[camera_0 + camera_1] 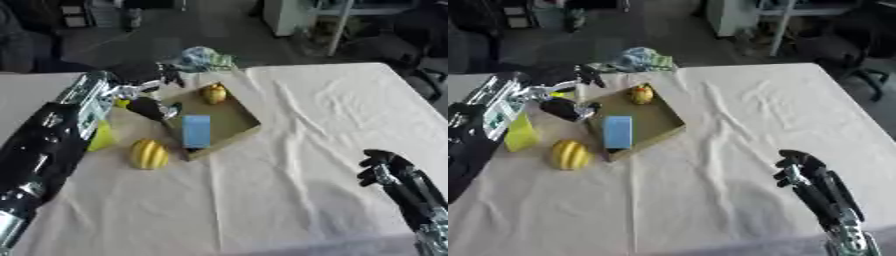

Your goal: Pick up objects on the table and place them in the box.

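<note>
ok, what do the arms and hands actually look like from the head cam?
Left arm: black shell with silver metal segments and a pale label patch near the wrist; left hand black. Right arm: slim, black, with silver parts showing at the lower end; right hand black. No loose cables visible.

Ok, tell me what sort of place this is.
Probably a lab or workshop set up for robot trials, not a home. A table under a white cloth holds a cardboard box and toy-like fruit, such as the yellow ridged one. Beyond it are a bare grey floor and an office chair.
</note>
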Available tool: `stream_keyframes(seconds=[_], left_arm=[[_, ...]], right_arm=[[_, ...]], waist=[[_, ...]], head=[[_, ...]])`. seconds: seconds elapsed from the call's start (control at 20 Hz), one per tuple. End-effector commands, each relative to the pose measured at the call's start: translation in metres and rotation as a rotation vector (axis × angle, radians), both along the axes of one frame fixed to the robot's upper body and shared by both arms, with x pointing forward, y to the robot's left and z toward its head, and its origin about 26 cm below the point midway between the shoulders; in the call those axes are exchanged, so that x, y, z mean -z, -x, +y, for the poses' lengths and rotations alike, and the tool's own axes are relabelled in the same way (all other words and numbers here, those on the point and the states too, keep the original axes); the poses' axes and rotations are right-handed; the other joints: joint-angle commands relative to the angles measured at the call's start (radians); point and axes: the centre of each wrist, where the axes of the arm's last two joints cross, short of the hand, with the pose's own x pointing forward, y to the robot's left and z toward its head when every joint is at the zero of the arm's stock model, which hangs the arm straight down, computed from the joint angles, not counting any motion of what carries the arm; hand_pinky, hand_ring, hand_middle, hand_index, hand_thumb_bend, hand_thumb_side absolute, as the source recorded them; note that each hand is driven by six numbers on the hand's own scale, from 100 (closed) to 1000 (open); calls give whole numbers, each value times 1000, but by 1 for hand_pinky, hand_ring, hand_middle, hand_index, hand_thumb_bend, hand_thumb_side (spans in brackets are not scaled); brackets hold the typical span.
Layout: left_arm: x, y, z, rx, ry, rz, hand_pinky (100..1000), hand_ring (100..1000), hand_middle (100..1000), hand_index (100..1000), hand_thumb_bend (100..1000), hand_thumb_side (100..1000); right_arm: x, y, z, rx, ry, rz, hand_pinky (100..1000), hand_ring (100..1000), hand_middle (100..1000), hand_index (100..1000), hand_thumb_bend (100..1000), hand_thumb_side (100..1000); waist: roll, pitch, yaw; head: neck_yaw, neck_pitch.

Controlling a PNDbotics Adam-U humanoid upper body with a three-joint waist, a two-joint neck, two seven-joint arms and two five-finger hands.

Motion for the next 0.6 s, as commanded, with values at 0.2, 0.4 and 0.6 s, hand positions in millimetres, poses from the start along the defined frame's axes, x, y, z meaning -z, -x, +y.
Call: stream_keyframes(seconds=[0.2,0.4,0.6], left_arm=[[-47,8,56,-64,-120,11,803,798,835,888,287,665],[-50,14,84,-124,-208,83,813,810,846,897,394,639],[-42,13,96,-162,-260,128,814,813,849,898,430,648]], right_arm=[[-11,-4,-9,16,30,-33,515,558,584,761,100,566],[-13,-5,-10,17,35,-37,516,559,584,761,100,569],[-13,-5,-10,17,36,-37,516,559,584,761,100,569]], waist=[[27,9,11],[36,12,17],[36,12,18]], head=[[-18,-3],[-25,-3],[-27,-3]])
